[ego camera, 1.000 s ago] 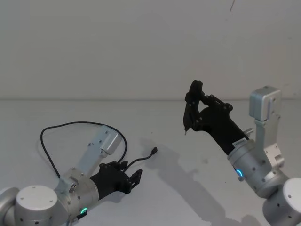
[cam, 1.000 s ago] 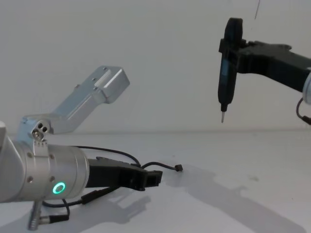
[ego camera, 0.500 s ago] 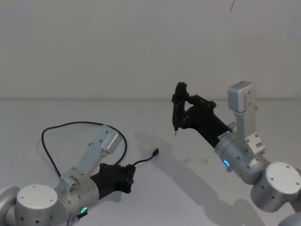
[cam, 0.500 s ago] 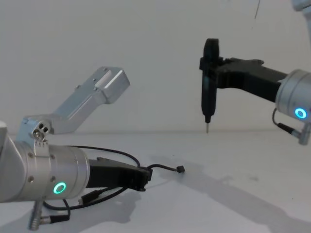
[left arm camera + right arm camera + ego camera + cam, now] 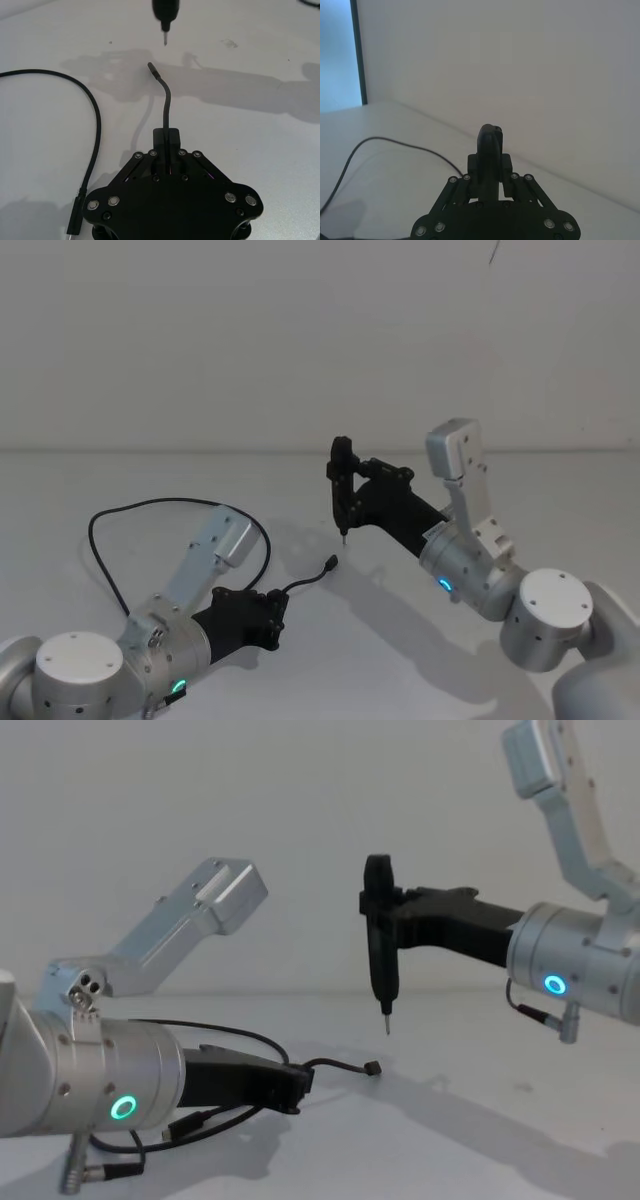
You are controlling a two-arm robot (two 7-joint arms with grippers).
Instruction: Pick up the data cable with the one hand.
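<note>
Left pincer [image 5: 165, 150]: low over the table [image 5: 560, 500], closed narrow on the data cable [image 5: 150, 505] a short way back from its plug; cord clamped between the fingertips [image 5: 172, 136].
Right pincer [image 5: 380, 955]: raised, pointing roughly level, gripping a dark pen-like tool [image 5: 379, 982] held upright with a thin metal tip; tip hanging over the table, clear of it.
Data cable, position: lying on the table on the robot's left; long loop arcing out behind the left arm, one strand running alongside the left pincer, free end leading forward out of the grip.
Plug end [image 5: 151, 66]: just past the left pincer, lifted slightly and curving away, pointing toward the tool tip.
Long axis: short free stretch running straight out from the left pincer's closing line, then bending near the plug; rest of the cord curving back in a wide arc.
Key relation: cable inside the left pincer already; right pincer's tool tip just beyond the plug, near but apart.
Nearer arm: left, in contact; right occupied with the tool.
Step, as judged: grasp made, lift not yet done; most of the cord on the table.
Next move, as judged: right arm forward, tool tip lowered toward the plug; left arm holding still.
Risk: thin cord sliding through the grip; swinging plug brushing the tool tip.
</note>
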